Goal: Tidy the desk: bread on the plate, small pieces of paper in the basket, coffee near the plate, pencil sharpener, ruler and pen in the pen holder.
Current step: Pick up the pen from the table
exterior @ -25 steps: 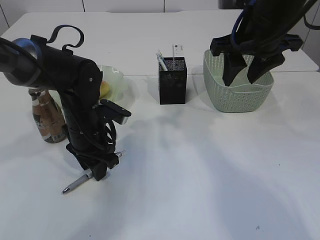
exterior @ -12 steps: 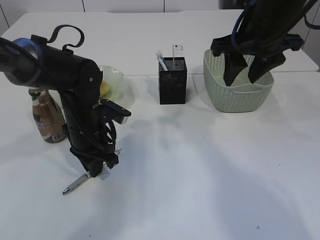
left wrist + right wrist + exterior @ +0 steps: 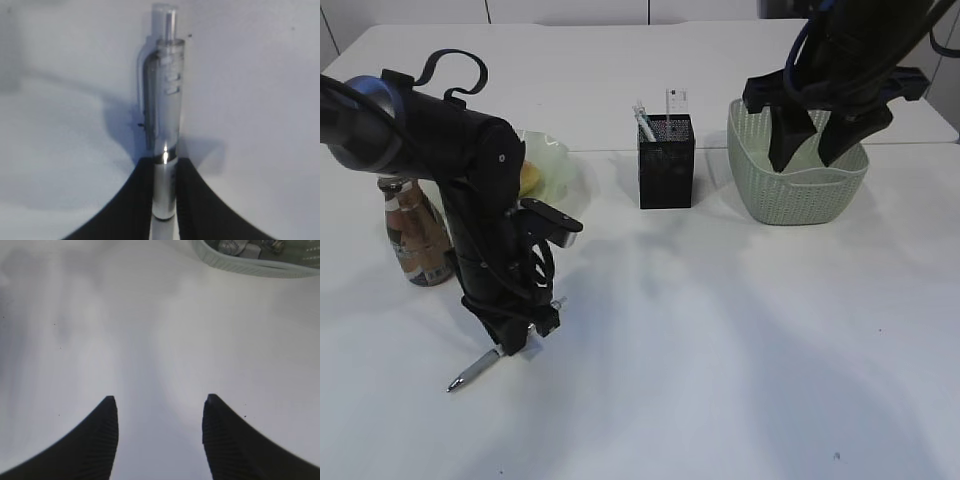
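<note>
Exterior view: left claw [image 3: 512, 343] more closed than a second ago, pinching the silver click pen [image 3: 473, 370] that lies on the white worktop [image 3: 720, 340], well apart from the black mesh pen holder [image 3: 666, 162]. Right claw [image 3: 813, 140] spread above the pale green woven basket [image 3: 798, 188], holding still.

Left wrist view: fingers [image 3: 195, 200] pressed onto the pen barrel [image 3: 164, 135]; grip looks set, lift next.

Right wrist view: fingers [image 3: 102, 440] apart, empty; basket rim [image 3: 240, 265] at top edge.
</note>
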You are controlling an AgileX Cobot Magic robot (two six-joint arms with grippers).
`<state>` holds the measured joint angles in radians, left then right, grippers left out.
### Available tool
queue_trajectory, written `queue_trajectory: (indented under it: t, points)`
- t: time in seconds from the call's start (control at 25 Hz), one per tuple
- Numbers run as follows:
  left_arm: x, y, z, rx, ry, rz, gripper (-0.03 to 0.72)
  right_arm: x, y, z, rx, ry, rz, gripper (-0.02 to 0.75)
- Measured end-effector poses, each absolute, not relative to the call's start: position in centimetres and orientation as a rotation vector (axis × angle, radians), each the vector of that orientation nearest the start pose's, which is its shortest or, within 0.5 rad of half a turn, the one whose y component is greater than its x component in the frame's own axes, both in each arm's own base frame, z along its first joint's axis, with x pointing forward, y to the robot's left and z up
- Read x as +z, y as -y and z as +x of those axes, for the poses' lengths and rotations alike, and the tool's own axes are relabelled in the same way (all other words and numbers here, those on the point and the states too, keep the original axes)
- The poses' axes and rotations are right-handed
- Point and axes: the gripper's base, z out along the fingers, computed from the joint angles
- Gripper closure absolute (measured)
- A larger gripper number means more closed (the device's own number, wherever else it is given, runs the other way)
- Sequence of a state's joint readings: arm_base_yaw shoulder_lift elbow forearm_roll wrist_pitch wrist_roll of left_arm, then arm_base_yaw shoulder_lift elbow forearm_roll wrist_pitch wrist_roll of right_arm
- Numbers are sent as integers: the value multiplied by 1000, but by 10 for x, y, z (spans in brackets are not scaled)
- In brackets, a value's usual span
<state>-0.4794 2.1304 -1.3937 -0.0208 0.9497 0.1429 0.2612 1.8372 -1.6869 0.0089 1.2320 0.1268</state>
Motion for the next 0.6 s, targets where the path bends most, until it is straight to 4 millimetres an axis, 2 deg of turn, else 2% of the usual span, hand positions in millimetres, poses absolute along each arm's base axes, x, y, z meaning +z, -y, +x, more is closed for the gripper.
queue_trajectory:
  t: [0.6]
  points:
    - [117, 182, 341, -50, -3109, 944, 610, 304, -98, 375, 47, -2860, -199, 307]
